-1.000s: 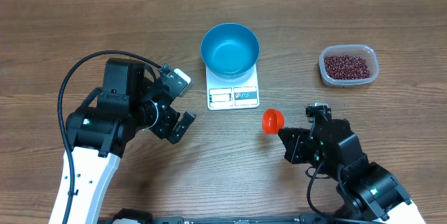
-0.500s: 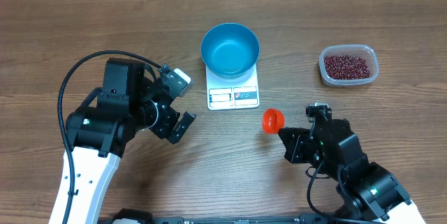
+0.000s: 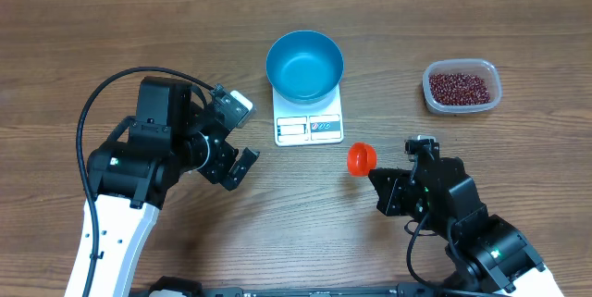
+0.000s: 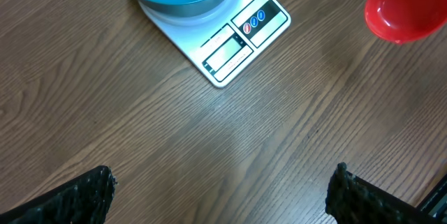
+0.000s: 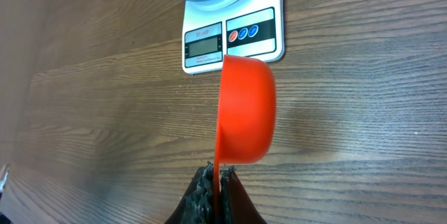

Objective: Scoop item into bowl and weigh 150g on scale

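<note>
Right gripper (image 5: 216,175): fingers pressed together, pinching the thin handle of a red scoop (image 5: 244,109) at its near end.
Scoop direction: its long axis runs straight out from the right gripper toward the scale (image 5: 234,32). It is turned on its side in the right wrist view, with the rim on the left and the rounded cup bulging right.
Scoop place: it is held above the bare wooden table (image 3: 139,29), just short of the scale's near right corner and not touching it.
Scale direction: white and flat, with the grey display and 3 round buttons along the edge facing the robot.
Bowl (image 3: 304,64): bright blue and upright, mouth up. It sits on the far part of the scale and overhangs its far edge.
Beans (image 3: 460,85): 1 dark red-brown heap inside a clear tub (image 3: 430,98), far right of the table and well apart from the scale.
Left gripper (image 4: 220,196): fingers spread wide and holding nothing, left of the scale and pointing toward it.
Change from 1 second ago: none visible; both arms, the scoop, the bowl and the tub are in the same places.
</note>
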